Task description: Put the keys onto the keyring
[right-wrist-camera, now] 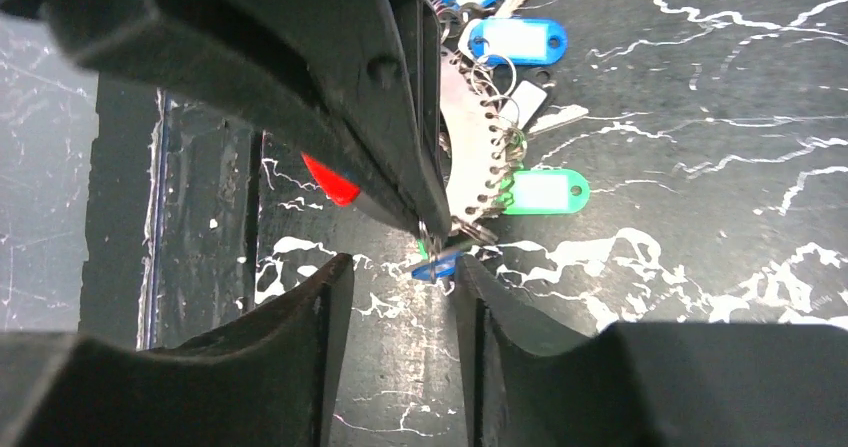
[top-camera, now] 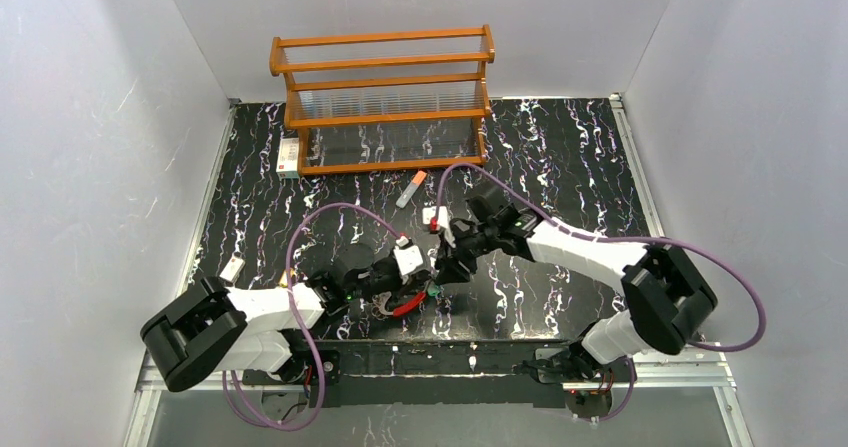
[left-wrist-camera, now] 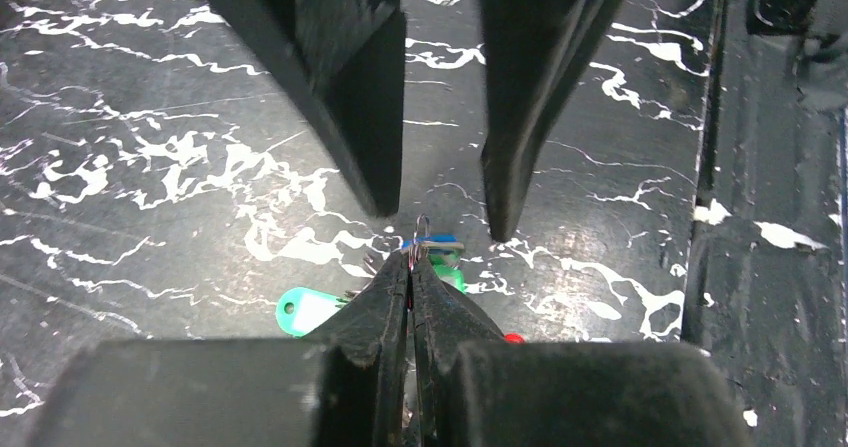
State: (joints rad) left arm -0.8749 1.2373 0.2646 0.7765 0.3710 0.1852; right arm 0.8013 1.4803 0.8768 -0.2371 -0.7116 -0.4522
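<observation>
**Black table, near edge: keyring pinched**

My left claw is pressed together on the keyring's thin wire, at the middle of the near edge. A blue key sits right at its tip. My right claw stands spread just beside, gripping nothing. More keys hang from the keyring under the left claw.
</observation>
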